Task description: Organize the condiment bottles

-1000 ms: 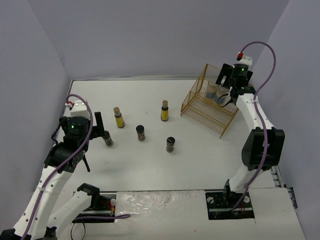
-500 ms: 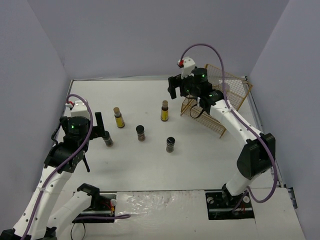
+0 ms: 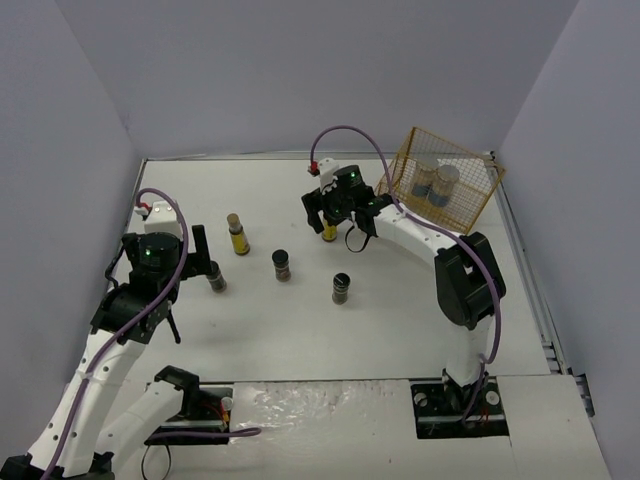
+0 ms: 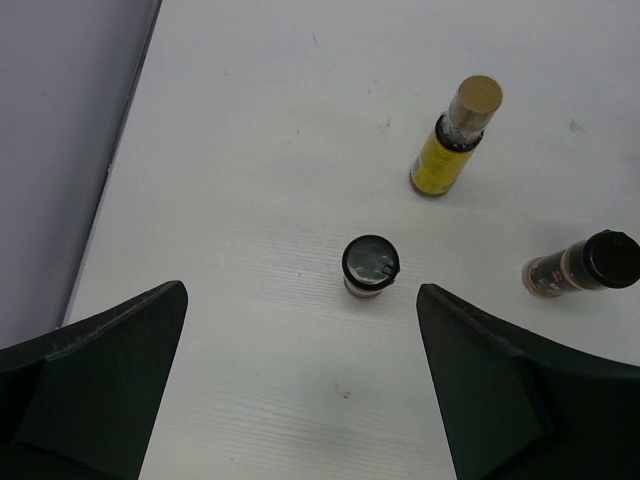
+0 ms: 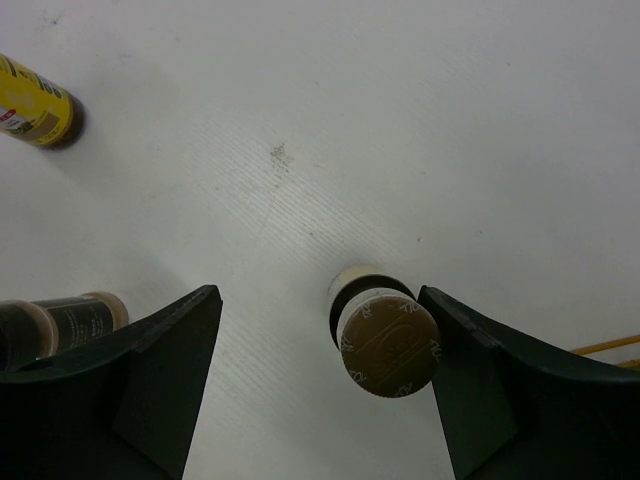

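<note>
My right gripper (image 3: 330,218) is open and straddles a slim yellow-labelled, brown-capped bottle (image 3: 328,232). In the right wrist view the bottle's cap (image 5: 388,342) stands between the jaws (image 5: 320,292), close to the right finger. My left gripper (image 3: 190,283) is open and empty, just short of a short dark black-capped jar (image 3: 215,278) that lies ahead between its jaws (image 4: 302,290), also seen in the left wrist view (image 4: 370,265). A second yellow bottle (image 3: 237,235) and two more dark jars (image 3: 282,265) (image 3: 341,289) stand mid-table. Two pale silver-lidded jars (image 3: 434,180) sit in the rack.
The gold wire rack (image 3: 470,205) stands at the back right, near the table's right edge. The purple side and back walls close in the table. The left wrist view also shows the second yellow bottle (image 4: 455,140) and a dark jar (image 4: 580,265).
My right arm has swung left, away from the wire rack, and come down over the yellow bottle. The left arm has not moved.
</note>
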